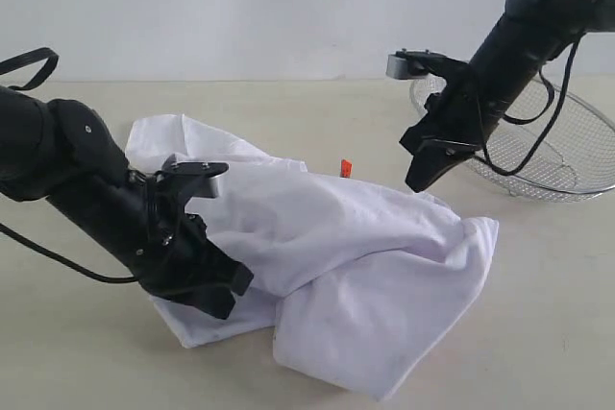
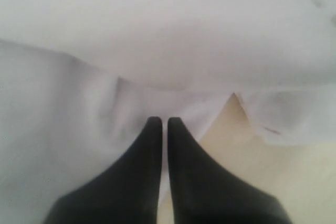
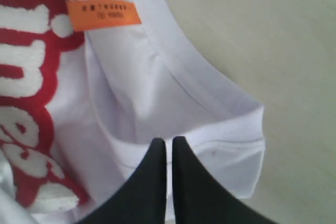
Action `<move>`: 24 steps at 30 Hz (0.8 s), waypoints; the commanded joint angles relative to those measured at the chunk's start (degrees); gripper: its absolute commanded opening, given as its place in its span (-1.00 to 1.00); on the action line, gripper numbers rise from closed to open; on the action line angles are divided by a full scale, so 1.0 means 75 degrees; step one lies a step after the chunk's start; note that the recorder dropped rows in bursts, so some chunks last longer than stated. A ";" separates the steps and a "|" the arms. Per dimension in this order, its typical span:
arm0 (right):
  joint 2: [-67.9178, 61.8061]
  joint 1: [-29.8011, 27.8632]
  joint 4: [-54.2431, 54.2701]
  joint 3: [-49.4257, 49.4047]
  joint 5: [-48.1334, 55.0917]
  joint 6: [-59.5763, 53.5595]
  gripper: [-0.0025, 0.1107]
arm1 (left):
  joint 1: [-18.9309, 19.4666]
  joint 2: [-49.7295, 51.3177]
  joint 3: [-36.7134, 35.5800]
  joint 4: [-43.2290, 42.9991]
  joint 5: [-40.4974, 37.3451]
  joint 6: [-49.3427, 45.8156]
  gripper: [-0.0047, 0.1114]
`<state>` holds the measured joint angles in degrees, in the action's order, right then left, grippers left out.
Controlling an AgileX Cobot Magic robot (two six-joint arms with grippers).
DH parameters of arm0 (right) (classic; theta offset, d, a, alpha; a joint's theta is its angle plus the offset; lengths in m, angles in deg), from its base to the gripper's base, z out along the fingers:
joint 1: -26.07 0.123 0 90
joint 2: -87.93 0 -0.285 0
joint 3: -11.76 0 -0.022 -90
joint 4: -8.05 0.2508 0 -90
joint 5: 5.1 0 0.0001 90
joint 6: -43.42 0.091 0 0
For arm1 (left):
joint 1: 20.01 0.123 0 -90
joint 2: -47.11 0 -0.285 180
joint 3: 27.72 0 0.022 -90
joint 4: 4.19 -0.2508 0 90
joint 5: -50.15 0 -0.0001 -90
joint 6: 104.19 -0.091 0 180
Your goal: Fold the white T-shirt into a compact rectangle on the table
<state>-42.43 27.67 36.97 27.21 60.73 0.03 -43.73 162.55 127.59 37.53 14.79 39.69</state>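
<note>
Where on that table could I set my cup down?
Bare table shows at the near left corner, near right of the white T-shirt, and along its back edge. Crowded: the middle, under the shirt, left gripper and right gripper; the far right holds the wire basket.

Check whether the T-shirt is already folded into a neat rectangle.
No, the white T-shirt lies bunched and creased on the table, with an irregular outline.

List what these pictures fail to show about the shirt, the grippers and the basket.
- Red lettering: cut off by the right wrist view's edge, unseen among folds in the exterior view.
- Orange tag print: too small to read.
- Left gripper: blur hides whether it pinches shirt cloth.
- Basket: partly behind the right arm, cut by the frame edge.
</note>
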 commanded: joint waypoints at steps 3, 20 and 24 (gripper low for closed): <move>-0.0049 0.0031 -0.0307 0.0082 0.0403 0.0101 -0.96 | -0.0039 -0.0025 0.0046 -0.0919 -0.0082 0.0910 -0.84; -0.0790 0.0501 -0.0834 0.0082 -0.1247 0.0396 -0.96 | -0.0039 -0.0025 0.0046 -0.1335 -0.0174 0.1278 -0.84; -0.0819 0.0501 -0.1376 0.0082 -0.2074 0.0643 -0.96 | -0.0039 -0.0025 0.0046 -0.1335 -0.0174 0.1278 -0.84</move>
<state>-48.57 31.36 29.95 27.52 50.16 3.56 -43.73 162.55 127.61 27.88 13.65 48.70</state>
